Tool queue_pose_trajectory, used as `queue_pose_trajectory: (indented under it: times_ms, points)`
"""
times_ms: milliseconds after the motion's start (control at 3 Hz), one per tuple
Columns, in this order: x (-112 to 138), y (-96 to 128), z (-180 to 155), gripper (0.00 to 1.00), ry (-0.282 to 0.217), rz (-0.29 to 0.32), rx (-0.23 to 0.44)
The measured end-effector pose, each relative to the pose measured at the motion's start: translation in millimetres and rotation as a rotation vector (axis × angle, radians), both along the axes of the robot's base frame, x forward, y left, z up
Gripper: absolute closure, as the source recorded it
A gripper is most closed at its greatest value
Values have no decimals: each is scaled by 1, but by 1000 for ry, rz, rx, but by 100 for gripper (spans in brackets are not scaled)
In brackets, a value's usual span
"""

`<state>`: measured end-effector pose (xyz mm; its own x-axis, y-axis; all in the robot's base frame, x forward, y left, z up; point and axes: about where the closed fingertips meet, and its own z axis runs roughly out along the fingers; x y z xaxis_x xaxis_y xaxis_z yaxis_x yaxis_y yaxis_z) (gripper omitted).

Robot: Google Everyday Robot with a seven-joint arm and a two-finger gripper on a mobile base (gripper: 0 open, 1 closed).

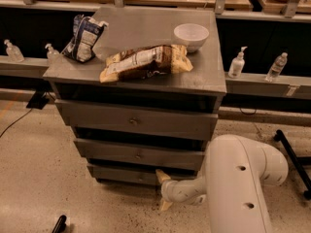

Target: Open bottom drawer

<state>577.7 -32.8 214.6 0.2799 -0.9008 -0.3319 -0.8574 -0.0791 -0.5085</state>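
Observation:
The grey cabinet has three drawer fronts stacked one above another. The bottom drawer is the narrowest and lowest, just above the floor, with a small round knob at its centre. My gripper is low at the drawer's right end, to the right of the knob. It is open: one tan finger lies against the drawer front and the other points down toward the floor. Nothing is held. My white arm hides the cabinet's lower right corner.
On the cabinet top lie a chip bag, a blue-and-white bag and a white bowl. Bottles stand on a ledge behind. A black stand leg crosses the floor at the right, and a dark object lies at the lower left.

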Motion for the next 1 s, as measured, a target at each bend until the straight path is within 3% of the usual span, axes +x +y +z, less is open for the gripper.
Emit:
queue_pose_trajectory:
  times_ms: [667, 1000]
  points:
    - [6, -10, -22, 0, 46, -24, -13]
    - [19, -15, -30, 0, 41, -42, 8]
